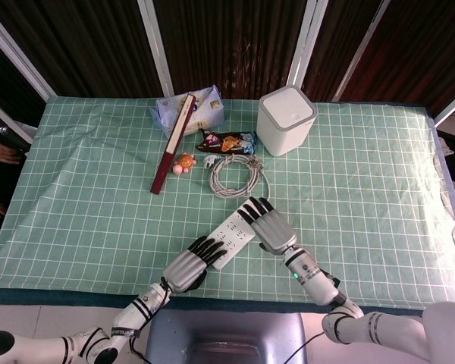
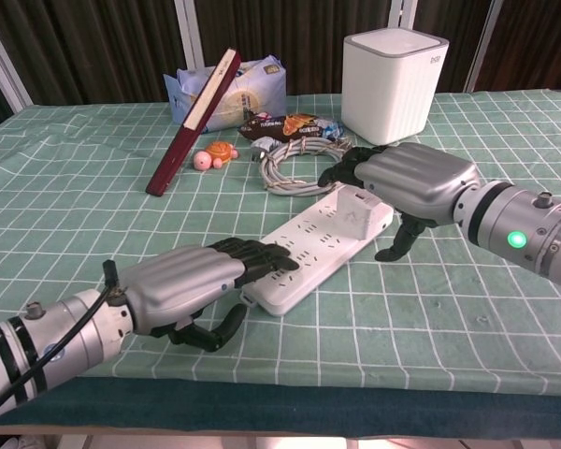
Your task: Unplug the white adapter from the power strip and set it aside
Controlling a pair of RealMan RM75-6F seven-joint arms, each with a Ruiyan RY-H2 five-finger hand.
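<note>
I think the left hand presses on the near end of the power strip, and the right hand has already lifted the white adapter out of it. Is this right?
Not quite. The left hand does press on the near end of the power strip, but the white adapter is not lifted out: it sits plugged in at the far end. The right hand is only over it. The chest view shows this.
</note>
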